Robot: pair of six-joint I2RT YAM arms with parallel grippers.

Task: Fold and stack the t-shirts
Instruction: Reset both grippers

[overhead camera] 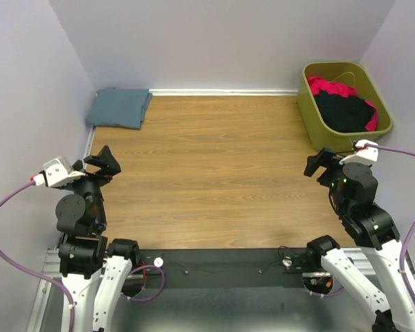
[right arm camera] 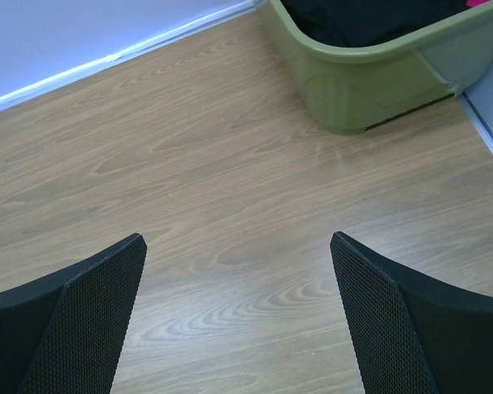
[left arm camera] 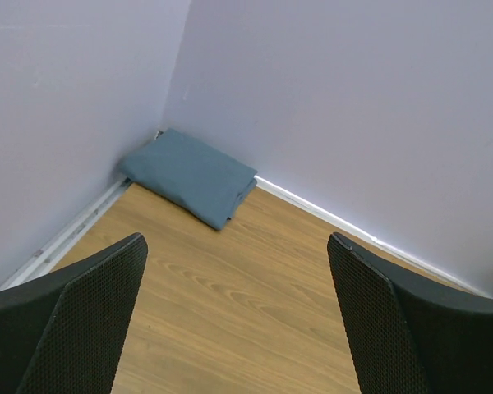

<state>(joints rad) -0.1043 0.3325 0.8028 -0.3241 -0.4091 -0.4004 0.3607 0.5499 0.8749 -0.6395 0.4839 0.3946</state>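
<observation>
A folded slate-blue t-shirt (overhead camera: 119, 107) lies in the far left corner of the wooden table; it also shows in the left wrist view (left arm camera: 193, 175). A black t-shirt (overhead camera: 342, 111) and a red-pink t-shirt (overhead camera: 330, 87) lie crumpled in the olive-green bin (overhead camera: 311, 114) at the far right. The black cloth shows in the bin in the right wrist view (right arm camera: 353, 20). My left gripper (overhead camera: 104, 164) is open and empty over the table's left side. My right gripper (overhead camera: 321, 164) is open and empty, just in front of the bin.
Purple-grey walls close the table on the left, back and right. A white strip (overhead camera: 221, 91) runs along the foot of the back wall. The bin's near wall (right arm camera: 353, 82) stands close ahead of my right gripper. The arm bases and cables sit at the near edge.
</observation>
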